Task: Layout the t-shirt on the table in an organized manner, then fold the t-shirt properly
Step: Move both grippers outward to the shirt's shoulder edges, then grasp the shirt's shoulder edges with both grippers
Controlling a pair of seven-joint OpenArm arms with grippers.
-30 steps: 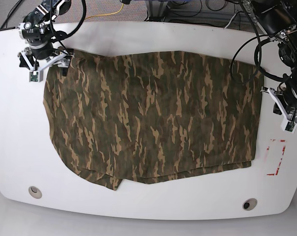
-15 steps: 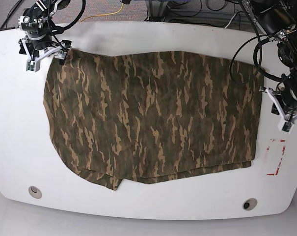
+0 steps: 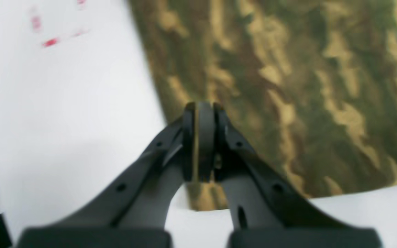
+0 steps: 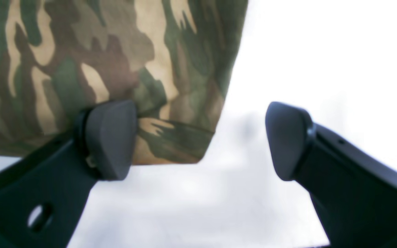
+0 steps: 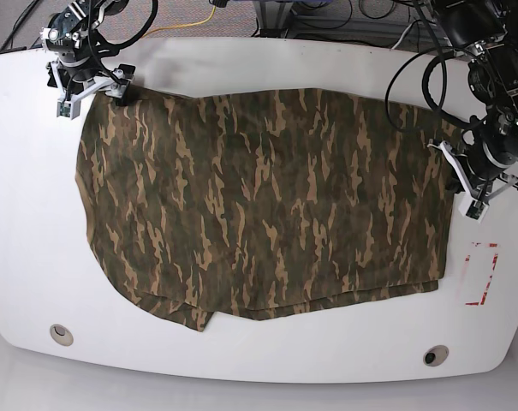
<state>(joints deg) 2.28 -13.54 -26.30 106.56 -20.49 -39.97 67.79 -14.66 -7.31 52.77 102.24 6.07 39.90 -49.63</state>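
Note:
The camouflage t-shirt [image 5: 267, 205] lies spread nearly flat on the white table [image 5: 241, 64], with a folded flap at its front edge. My right gripper [image 5: 92, 94] is at the shirt's far left corner. In the right wrist view it [image 4: 198, 141] is open wide, with one finger [image 4: 110, 137] over the shirt's corner [image 4: 171, 137] and the other over bare table [image 4: 322, 51]. My left gripper [image 5: 466, 193] is at the shirt's right edge. In the left wrist view it [image 3: 198, 141] is shut above the shirt's edge [image 3: 288, 86], with no cloth seen between the pads.
A red rectangular outline mark [image 5: 481, 274] lies on the table right of the shirt and shows blurred in the left wrist view [image 3: 50, 42]. Two small round holes [image 5: 61, 334] [image 5: 435, 354] sit near the front edge. Cables hang behind the table's far edge.
My left gripper has moved inward to the shirt's right edge. My right gripper has moved a little farther back at the far left corner. The shirt lies the same.

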